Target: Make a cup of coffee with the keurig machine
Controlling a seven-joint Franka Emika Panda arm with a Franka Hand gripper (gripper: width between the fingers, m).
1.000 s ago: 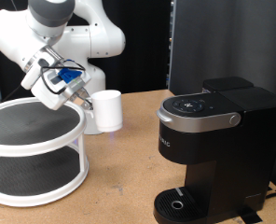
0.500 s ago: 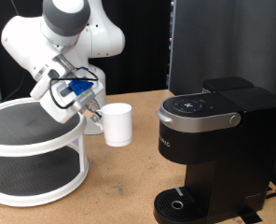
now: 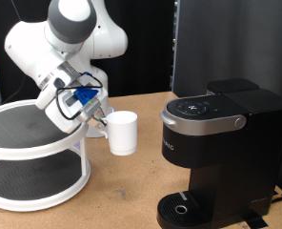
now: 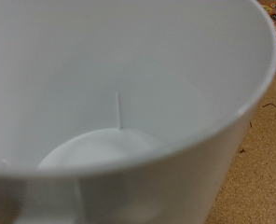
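The white cup (image 3: 123, 133) hangs above the wooden table, left of the black keurig machine (image 3: 222, 143) in the exterior view. My gripper (image 3: 99, 115) is shut on the cup's left side, at its handle or rim, and carries it. The machine's lid is closed, with the silver-grey handle (image 3: 210, 120) across its front and the round drip tray (image 3: 184, 208) bare at its base. In the wrist view the cup's empty white inside (image 4: 129, 93) fills nearly the whole frame; my fingers do not show there.
A white two-tier round rack (image 3: 36, 153) with dark shelves stands at the exterior view's left, right beside the arm. A black panel (image 3: 227, 43) rises behind the machine. Wooden tabletop (image 3: 122, 196) lies between rack and machine.
The gripper has carried the cup to the exterior view's right and downward, nearer the machine; the move slowed over the last half second.
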